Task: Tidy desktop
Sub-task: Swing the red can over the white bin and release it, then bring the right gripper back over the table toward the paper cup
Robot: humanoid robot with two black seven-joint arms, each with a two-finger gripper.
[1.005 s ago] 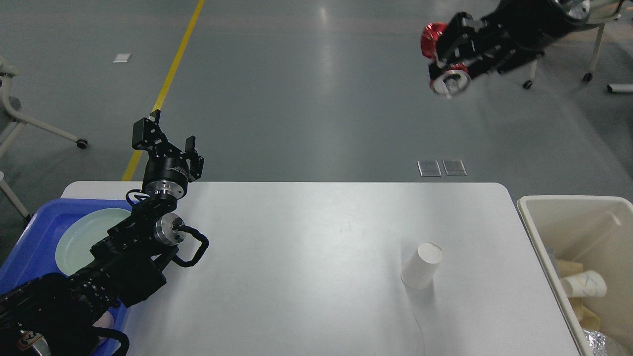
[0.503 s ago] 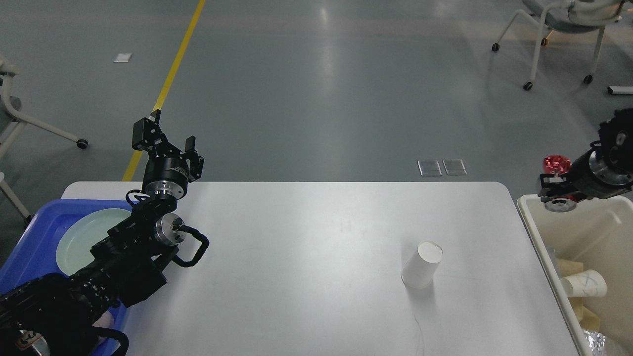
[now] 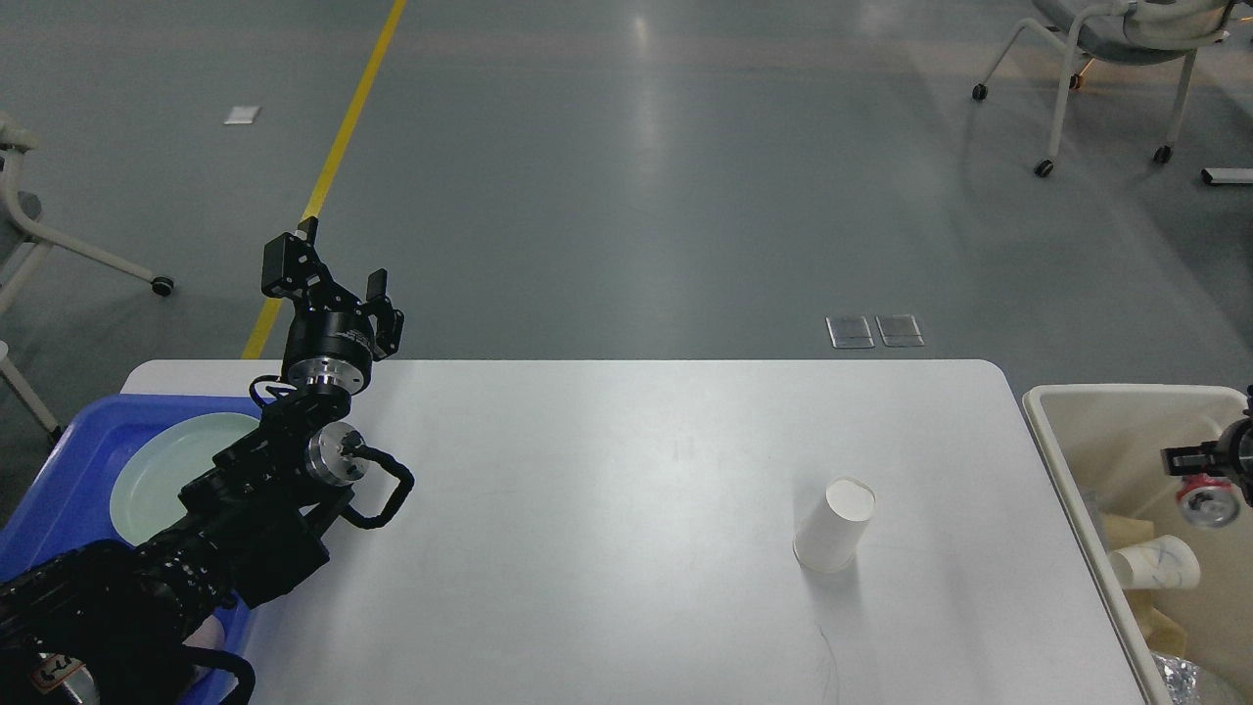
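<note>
The white desktop (image 3: 626, 548) fills the lower part of the head view. A white paper cup (image 3: 834, 527) stands on it right of centre, apart from both arms. My left gripper (image 3: 333, 274) is raised above the desktop's far left corner, open, with nothing between its fingers. My right gripper (image 3: 1206, 480) shows only as a small dark piece with a red and silver can at the right edge, over the beige bin (image 3: 1052, 460). Its fingers cannot be told apart.
A blue tray (image 3: 69, 460) at the left edge holds a pale green plate (image 3: 157, 475), partly under my left arm. The beige bin beside the desktop's right end holds a used paper cup (image 3: 1157, 563) and scraps. Chairs stand on the grey floor beyond.
My right arm has swung down from high at the upper right to the bin at the right edge, mostly leaving view. The left arm and the cup have not moved.
</note>
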